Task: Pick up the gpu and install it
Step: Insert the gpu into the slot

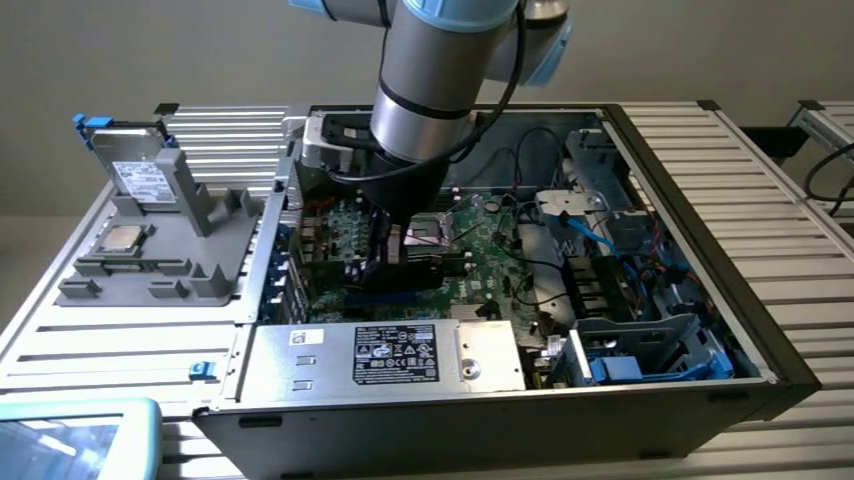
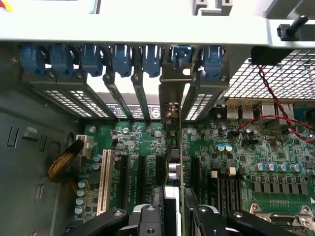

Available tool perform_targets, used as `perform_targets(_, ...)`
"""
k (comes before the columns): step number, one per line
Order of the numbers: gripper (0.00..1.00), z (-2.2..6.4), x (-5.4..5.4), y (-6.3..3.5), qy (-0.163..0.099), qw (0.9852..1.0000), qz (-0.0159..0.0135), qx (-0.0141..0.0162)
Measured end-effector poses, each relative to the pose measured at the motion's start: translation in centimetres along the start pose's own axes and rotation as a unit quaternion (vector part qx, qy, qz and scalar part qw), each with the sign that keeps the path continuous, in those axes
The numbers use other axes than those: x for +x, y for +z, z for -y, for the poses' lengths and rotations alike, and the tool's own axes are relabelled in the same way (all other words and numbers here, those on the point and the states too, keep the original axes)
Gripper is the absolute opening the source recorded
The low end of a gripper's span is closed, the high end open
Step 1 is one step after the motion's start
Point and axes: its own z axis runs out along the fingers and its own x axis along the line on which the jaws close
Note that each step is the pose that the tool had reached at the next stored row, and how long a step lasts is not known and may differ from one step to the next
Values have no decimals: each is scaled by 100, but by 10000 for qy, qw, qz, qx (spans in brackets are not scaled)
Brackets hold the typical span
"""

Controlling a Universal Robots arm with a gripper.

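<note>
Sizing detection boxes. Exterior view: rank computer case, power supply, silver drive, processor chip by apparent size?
1. computer case
2. power supply
3. silver drive
4. processor chip
The power supply looks nearer the camera, but the gaps are plain.

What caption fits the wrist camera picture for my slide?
Gripper holds the gpu edge-on over the green motherboard, its bracket by the blue clips.

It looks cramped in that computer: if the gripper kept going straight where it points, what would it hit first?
Probably the green motherboard, with the gpu held in the gripper reaching its expansion slots first; the gap left is unclear.
</note>
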Motion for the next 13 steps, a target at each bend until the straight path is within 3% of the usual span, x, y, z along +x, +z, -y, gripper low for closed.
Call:
perform_targets(4, 28, -1, -7, -1, 3, 10000, -11, -1)
perform_targets(6, 28, 0, -28, 0, 16, 10000, -59, -1)
perform_targets(8, 28, 1, -35, -1, 26, 10000, -87, -2)
perform_targets(13, 28, 7, -43, 2, 68, 9999, -129, -4)
